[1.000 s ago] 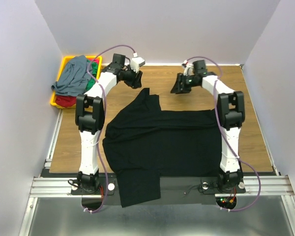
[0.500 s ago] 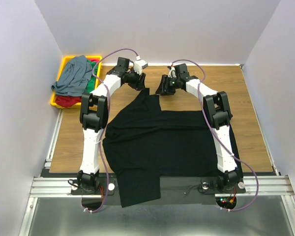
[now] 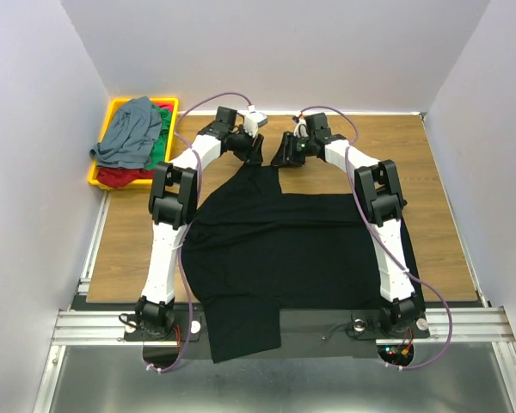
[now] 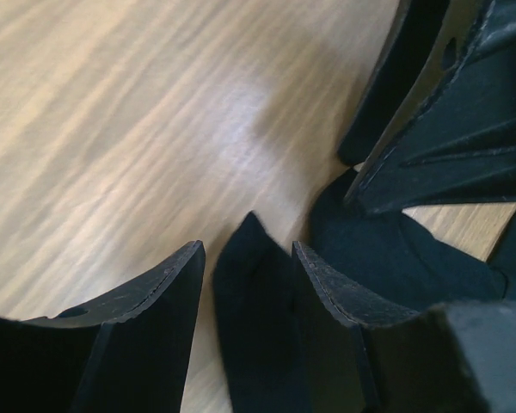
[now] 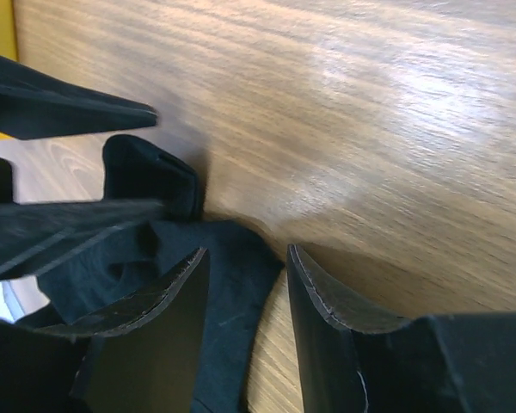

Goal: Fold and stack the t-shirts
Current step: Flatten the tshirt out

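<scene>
The large black t-shirt (image 3: pixel 301 249) lies spread on the wooden table, one narrow corner pointing to the far side. My left gripper (image 3: pixel 254 155) and right gripper (image 3: pixel 281 158) meet at that corner, nearly touching. In the left wrist view the left gripper (image 4: pixel 247 249) stands open astride the black cloth tip (image 4: pixel 254 327), with a gap beside the cloth. In the right wrist view the right gripper (image 5: pixel 247 252) is open over the cloth's edge (image 5: pixel 232 301), bare wood under its right finger (image 5: pixel 327 310). The grey-blue t-shirt (image 3: pixel 129 133), green t-shirt (image 3: pixel 160 148) and red t-shirt (image 3: pixel 116 176) lie heaped at the far left.
A yellow tray (image 3: pixel 116 105) at the far left corner holds the heaped shirts. The black shirt's near hem hangs over the table's front edge onto the metal rail (image 3: pixel 464 325). White walls close in the left, right and far sides.
The right gripper swung left across the far side to the shirt's corner and narrowed slightly. The left gripper moved right and down to the same corner.
</scene>
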`<state>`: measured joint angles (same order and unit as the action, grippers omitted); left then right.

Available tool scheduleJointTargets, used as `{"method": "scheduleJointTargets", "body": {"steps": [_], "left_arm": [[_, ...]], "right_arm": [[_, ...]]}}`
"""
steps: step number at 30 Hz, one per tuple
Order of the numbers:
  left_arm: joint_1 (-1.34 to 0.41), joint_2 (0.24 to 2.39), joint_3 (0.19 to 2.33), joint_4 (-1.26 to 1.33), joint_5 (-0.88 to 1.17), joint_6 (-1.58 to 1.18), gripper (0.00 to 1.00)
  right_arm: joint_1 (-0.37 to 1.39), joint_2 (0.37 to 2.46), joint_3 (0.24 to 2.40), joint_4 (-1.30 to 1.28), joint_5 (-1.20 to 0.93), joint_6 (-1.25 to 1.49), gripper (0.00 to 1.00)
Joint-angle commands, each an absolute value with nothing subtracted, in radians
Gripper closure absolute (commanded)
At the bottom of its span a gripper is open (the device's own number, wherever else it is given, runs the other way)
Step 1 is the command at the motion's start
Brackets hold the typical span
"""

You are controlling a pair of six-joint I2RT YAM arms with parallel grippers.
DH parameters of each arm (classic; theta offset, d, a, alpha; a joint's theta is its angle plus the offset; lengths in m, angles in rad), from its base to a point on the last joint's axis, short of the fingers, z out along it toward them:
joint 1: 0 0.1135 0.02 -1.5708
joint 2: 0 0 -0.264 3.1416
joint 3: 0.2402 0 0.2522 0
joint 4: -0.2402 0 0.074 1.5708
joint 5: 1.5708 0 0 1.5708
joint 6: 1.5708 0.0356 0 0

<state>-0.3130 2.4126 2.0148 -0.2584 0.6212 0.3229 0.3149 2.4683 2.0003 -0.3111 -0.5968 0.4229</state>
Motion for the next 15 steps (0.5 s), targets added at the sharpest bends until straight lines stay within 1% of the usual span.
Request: {"method": "scheduleJointTargets", "body": {"steps": [1,4,5,7,8,10,11,13,14,15], "left_arm": [[-0.327,2.408,2.071,-0.232,0.649,0.311,0.45],[-0.327,2.414,2.072,-0.225,0.637,0.307,0.52],[-0.327,2.414,2.074,-0.219,0.634,0.305,0.57],[-0.325,2.411,2.075,-0.216,0.629,0.302,0.63],[-0.322,2.404,2.077,-0.210,0.627,0.299,0.66],[-0.321,2.399,2.075,-0.207,0.623,0.299,0.71],[-0.319,2.393,2.069,-0.203,0.612,0.295,0.77],[-0.313,2.375,2.060,-0.193,0.609,0.288,0.81],[-0.305,2.365,2.043,-0.178,0.604,0.282,0.85],[-0.301,2.347,2.034,-0.170,0.603,0.281,0.87]], "right_arm": [[0.328,2.502,1.970,-0.305,-0.626,0.425,0.53],[0.328,2.499,1.960,-0.305,-0.623,0.419,0.59],[0.328,2.499,1.959,-0.307,-0.621,0.419,0.69],[0.328,2.496,1.959,-0.308,-0.617,0.408,0.79],[0.327,2.490,1.957,-0.307,-0.611,0.402,0.88],[0.328,2.482,1.959,-0.307,-0.603,0.393,0.97],[0.327,2.479,1.962,-0.307,-0.597,0.385,0.99],[0.328,2.468,1.957,-0.307,-0.571,0.368,0.99],[0.327,2.451,1.954,-0.305,-0.560,0.362,0.99],[0.325,2.442,1.948,-0.304,-0.531,0.350,0.99]]}}
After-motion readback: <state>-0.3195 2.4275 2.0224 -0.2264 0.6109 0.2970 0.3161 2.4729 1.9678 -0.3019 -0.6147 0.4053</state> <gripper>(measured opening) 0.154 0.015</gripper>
